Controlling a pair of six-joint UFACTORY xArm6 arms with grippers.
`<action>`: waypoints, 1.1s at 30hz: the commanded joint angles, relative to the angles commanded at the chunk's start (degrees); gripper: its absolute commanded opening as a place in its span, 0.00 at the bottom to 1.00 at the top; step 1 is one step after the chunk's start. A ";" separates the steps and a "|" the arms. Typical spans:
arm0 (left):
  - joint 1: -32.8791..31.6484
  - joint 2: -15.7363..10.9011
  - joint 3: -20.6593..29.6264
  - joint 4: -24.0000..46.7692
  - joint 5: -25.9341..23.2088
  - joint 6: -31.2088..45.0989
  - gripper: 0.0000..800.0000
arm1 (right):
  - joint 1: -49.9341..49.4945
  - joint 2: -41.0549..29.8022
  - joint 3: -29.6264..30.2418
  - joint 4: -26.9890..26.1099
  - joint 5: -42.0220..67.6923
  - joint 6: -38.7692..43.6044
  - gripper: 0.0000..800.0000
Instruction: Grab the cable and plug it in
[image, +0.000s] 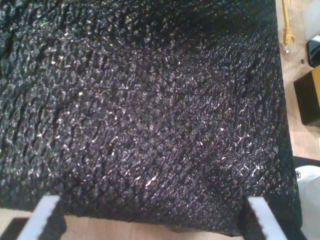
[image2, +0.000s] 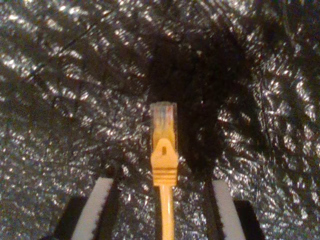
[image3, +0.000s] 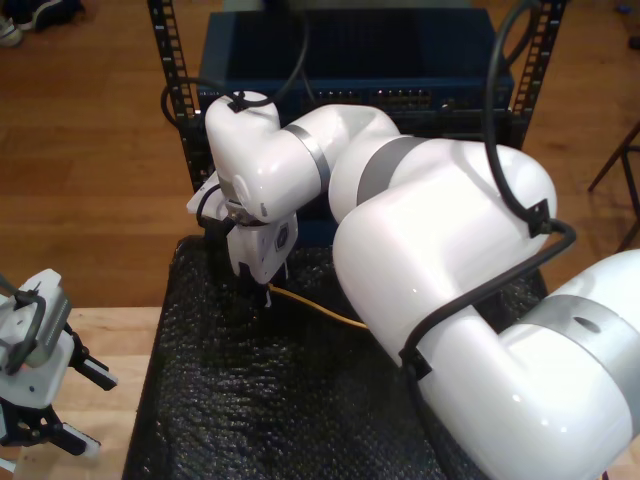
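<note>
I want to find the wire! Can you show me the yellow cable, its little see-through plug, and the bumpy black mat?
cable (image2: 167, 210): second wrist view, on the yellow cord behind the boot.
clear plug (image2: 163, 116): second wrist view, on its see-through tip.
black mat (image: 150, 110): first wrist view, on its bumpy middle.

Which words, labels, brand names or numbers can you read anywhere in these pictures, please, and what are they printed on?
None can be read.
A small round mark on the arm's wrist housing in the exterior view: too small to read.
A small dark mark on a white part in the first wrist view: blurred.
The cable, its clear plug and the black mat: no print visible.
</note>
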 joint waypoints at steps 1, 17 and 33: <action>0.00 0.00 0.00 0.00 0.00 0.00 1.00 | 0.00 0.26 -0.09 0.00 -0.09 0.00 0.50; 0.09 0.00 0.00 0.00 0.00 0.00 1.00 | -0.09 0.35 -0.18 -0.62 -0.18 0.18 0.36; 0.09 0.00 -0.09 0.00 0.00 0.09 1.00 | 0.00 0.35 -0.97 -0.70 -0.09 0.09 0.33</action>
